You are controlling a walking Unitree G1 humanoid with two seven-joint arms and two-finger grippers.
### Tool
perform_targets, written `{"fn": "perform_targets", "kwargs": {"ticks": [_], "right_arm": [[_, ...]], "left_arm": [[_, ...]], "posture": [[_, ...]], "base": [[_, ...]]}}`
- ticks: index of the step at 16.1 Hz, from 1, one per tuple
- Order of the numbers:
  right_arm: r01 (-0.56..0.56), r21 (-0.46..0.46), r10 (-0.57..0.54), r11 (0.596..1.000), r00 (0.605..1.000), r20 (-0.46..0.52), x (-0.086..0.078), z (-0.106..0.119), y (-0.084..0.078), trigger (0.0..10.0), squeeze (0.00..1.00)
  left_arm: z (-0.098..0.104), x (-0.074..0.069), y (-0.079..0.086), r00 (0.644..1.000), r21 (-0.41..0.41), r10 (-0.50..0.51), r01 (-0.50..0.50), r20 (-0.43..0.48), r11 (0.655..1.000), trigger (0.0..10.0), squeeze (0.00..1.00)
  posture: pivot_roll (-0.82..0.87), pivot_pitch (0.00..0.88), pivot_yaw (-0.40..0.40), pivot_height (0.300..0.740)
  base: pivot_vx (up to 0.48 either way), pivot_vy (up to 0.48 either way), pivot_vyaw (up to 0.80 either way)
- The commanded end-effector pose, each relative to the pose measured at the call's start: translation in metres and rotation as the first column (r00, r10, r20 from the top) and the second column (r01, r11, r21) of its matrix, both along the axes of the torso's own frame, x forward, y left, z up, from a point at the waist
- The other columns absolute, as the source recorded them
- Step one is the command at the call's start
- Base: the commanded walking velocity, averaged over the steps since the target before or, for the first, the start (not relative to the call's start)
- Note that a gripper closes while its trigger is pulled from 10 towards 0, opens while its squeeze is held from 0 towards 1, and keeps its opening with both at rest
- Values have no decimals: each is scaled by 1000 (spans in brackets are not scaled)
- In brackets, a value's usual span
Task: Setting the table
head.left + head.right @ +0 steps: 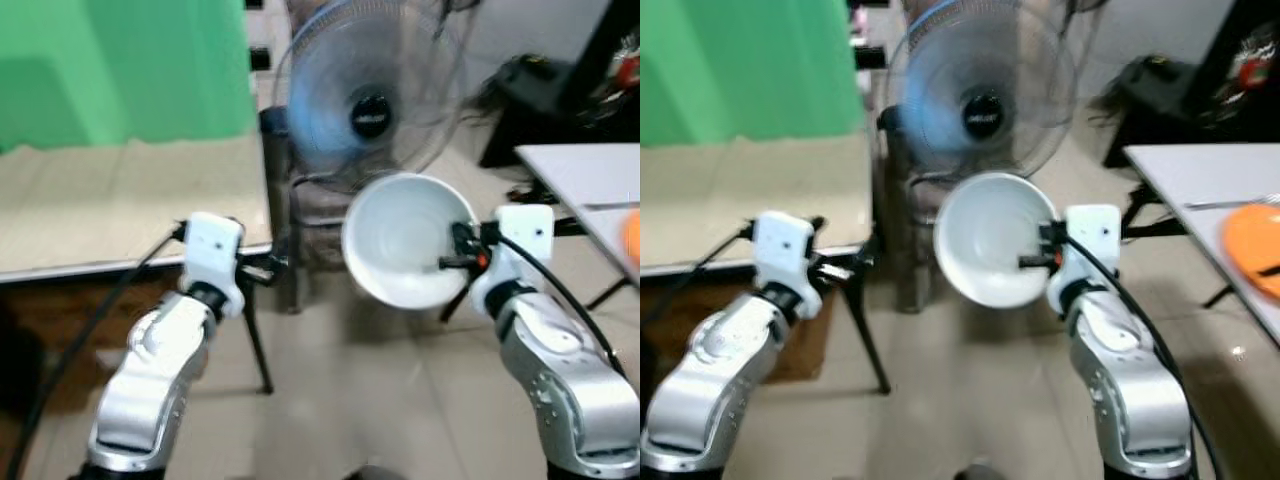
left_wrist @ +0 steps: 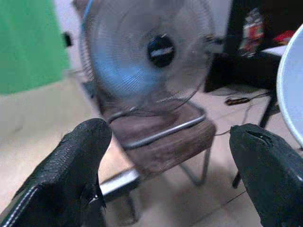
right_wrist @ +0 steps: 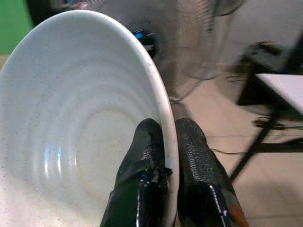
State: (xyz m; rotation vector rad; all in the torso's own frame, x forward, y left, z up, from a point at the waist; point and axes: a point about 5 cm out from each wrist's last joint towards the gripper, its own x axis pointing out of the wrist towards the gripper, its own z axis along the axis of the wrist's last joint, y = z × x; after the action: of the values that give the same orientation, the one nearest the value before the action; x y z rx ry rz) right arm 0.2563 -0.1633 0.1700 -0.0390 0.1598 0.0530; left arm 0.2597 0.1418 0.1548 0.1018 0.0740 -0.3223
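The right gripper (image 3: 168, 142) is pinching the rim of a white bowl (image 1: 405, 240), one black finger (image 3: 142, 161) lying inside the bowl and the other pressing on the outside, so the fingers are closed down to the thickness of the rim. The bowl is hanging tilted on its side in the air just to the left of that gripper, its hollow facing back toward the robot. Beyond the bowl a standing fan (image 1: 370, 95) is facing the robot, with a brown padded chair (image 2: 163, 139) below it. To the right of the gripper a white table (image 1: 1200, 175) is carrying an orange plate (image 1: 1255, 245). The left gripper (image 2: 168, 156) is hovering spread wide apart with nothing between its fingers, beside a beige tabletop (image 1: 120, 200).
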Motion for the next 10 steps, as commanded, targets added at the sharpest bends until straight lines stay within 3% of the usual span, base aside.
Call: {"fn": "perform_targets", "kwargs": {"ticks": [1, 10], "right_arm": [[-4, 4, 4, 1000, 1000, 24, 0, 5, 2, 10000, 0], [16, 0, -16, 1000, 1000, 16, 1, 4, 2, 10000, 0]], "left_arm": [[2, 0, 3, 1000, 15, 15, -15, 10, 1000, 10000, 0], [8, 0, 6, 1000, 21, 14, -14, 19, 1000, 10000, 0]], "posture": [[59, 0, -26, 740], [81, 0, -25, 740]], "base": [[0, 0, -800], [0, 0, -800]]}}
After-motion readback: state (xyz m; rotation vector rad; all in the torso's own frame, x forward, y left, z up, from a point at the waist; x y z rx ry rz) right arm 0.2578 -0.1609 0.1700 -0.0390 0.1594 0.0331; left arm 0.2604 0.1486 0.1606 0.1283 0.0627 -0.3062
